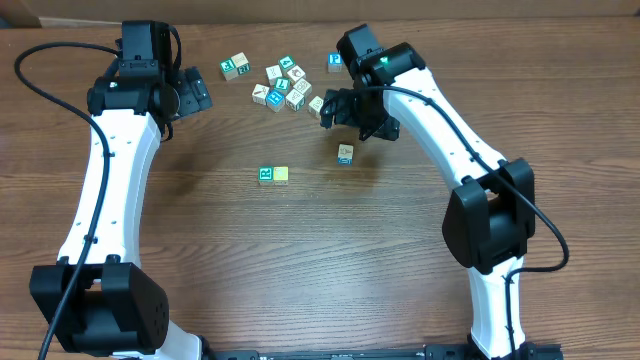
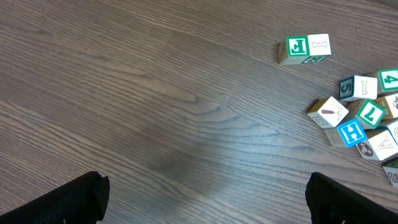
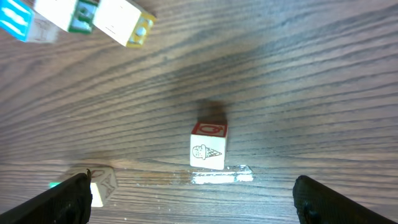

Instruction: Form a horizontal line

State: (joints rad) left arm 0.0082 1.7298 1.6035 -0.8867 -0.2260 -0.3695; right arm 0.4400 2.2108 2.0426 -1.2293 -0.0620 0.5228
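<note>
Horizontal line so far, in the overhead view: two cubes touching side by side in the lower middle of the wooden table (image 1: 200,240), a cube with a white letter on a teal face (image 1: 266,175) on the left and a plain pale yellow cube (image 1: 281,175) on its right.

Well to the right of this pair and a little higher in the frame stands a lone picture cube (image 1: 345,153), apart from the row and off its line. Directly above it in the frame hangs the right gripper (image 1: 350,120), jaws spread wide and holding nothing. In the right wrist view that cube shows an ice-cream drawing and stands upright, clear of both fingers. The right arm is plainly the nearer one; the cube would need to go left and slightly down to join the row.

Farther up, a loose pile of letter blocks (image 1: 285,85) lies at top centre. At upper left, the left gripper (image 1: 195,93) is also wide open and empty.
</note>
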